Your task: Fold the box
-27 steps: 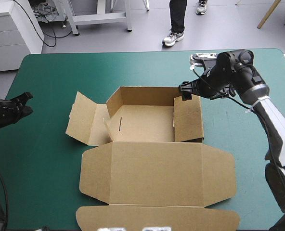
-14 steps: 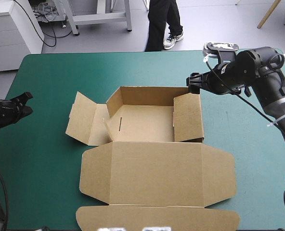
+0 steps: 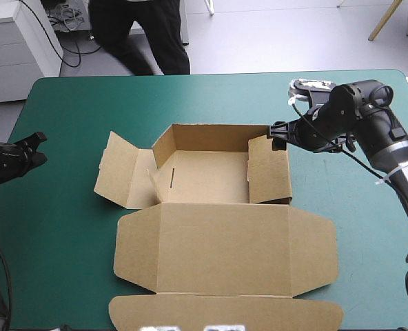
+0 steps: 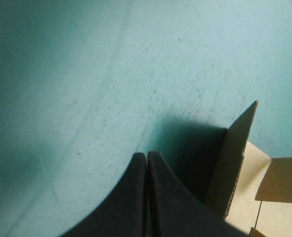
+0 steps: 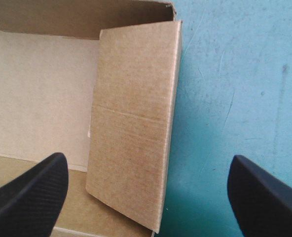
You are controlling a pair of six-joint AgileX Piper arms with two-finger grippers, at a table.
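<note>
1. Worktop (image 3: pixel 59 262), teal-green cover, carries the box (image 3: pixel 221 241) near its centre.
2. Box: brown board, part-formed tray. Far wall and right wall (image 3: pixel 269 171) stand up, left flap (image 3: pixel 118 169) splays outward, and the lid panel lies flat toward the near edge. Judged light, stiff across panels, bending only at creases; edges may crush under a hard pinch.
3. Likely best hold: the left flap's free edge.
4. Right claw (image 3: pixel 278 135): spread wide, empty, over the right wall's far corner.
5. Left claw (image 4: pixel 146 157): fingers pressed together, empty, near the worktop's left edge, apart from the flap.
</note>
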